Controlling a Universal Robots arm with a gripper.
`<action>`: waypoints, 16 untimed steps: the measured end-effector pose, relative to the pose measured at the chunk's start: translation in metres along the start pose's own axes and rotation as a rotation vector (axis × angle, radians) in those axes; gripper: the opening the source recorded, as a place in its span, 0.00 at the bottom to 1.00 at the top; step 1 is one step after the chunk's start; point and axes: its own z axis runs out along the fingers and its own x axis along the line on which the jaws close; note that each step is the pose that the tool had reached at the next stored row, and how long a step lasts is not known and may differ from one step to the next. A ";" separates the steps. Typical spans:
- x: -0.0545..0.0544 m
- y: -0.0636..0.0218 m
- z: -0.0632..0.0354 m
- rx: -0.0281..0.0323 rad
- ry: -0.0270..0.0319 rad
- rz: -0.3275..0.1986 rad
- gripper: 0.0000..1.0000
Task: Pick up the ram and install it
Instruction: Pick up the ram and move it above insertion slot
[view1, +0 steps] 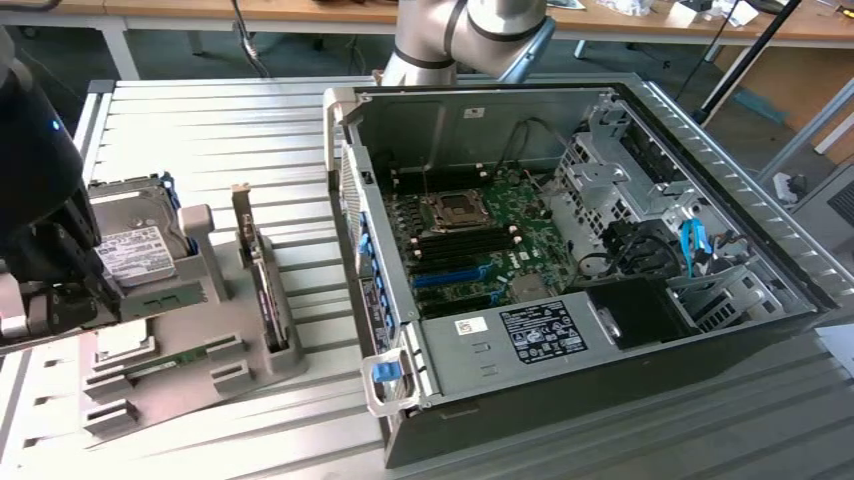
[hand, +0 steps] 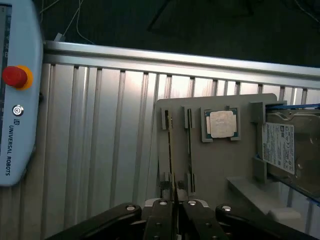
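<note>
**Work surface and room.** The work is carried out on a ribbed aluminium table (view1: 240, 130) made of parallel slatted profiles. An open computer case (view1: 747, 330) is laid on its side on this table, with the green motherboard (view1: 467, 240) exposed. Wooden workbenches are seen beyond the table. A grey and white teach pendant (hand: 15, 125) with a red stop button (hand: 14, 76) lies on the slats, well off to one side of the gripper.

**Position of the ram.** The ram (hand: 170, 150) is held on edge in the gripper, lifted clear above a grey holder (hand: 215, 165). The stick runs straight out from between the fingertips above its slot. The fingers (hand: 161, 220) are drawn together on the near end of the ram. They appear to pinch its thin upper edge, though the contact itself is partly hidden by the finger bodies. A second, parallel slot is located just beside the empty one.

**Materials and shapes.** The ram is presented as a long, very thin strip. The holder is matt grey plastic with raised end brackets. A square, silver-topped processor chip (hand: 221, 124) rests in a recess further from the gripper. A metal-cased hard drive (hand: 292, 145) with a white label stands beyond the chip. The fingers are black, with bright screw heads.
</note>
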 end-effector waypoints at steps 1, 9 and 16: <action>0.000 0.0000 -0.0057 0.0001 0.0001 0.000 0.14; 0.000 -0.0001 -0.0136 0.0001 0.0005 0.000 0.14; 0.001 -0.0126 -0.0133 0.0000 0.0002 0.000 0.14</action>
